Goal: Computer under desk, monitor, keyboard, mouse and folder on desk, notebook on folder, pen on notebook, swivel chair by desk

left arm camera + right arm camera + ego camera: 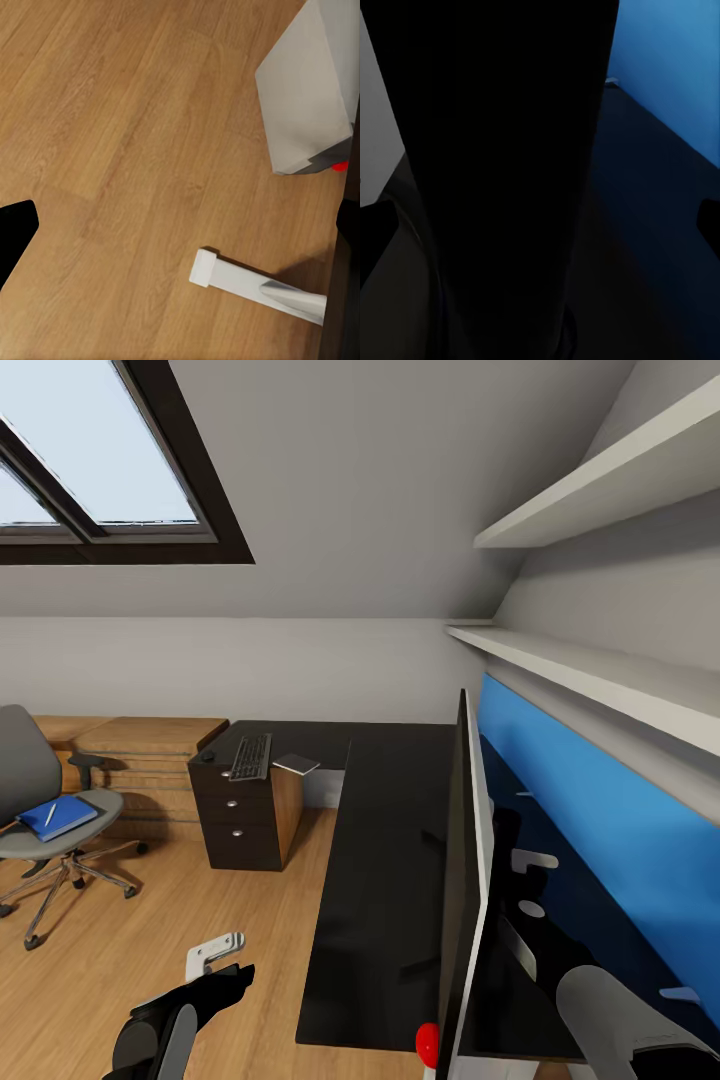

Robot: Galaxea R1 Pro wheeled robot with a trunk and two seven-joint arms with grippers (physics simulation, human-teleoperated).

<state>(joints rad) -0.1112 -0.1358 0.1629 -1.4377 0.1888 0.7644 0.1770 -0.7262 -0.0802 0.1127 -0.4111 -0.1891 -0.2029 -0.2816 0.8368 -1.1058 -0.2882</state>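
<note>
Black worktop point(385, 860) runs lengthwise away from the camera, its blue back panel point(590, 800) along the right. On it the monitor point(462, 880) stands edge-on, its long axis following the worktop's length. At the left, the grey swivel chair point(40, 810) sits well apart on the wood floor point(150, 940), carrying the blue folder point(58, 817) with the pale pen point(50, 813) on it. A drawer unit point(245, 810) bears the keyboard point(251, 756), pointing away, beside the notebook point(296, 764). Left tool point(215, 960): I cannot tell whether it is apart or together; likewise the right tool.
</note>
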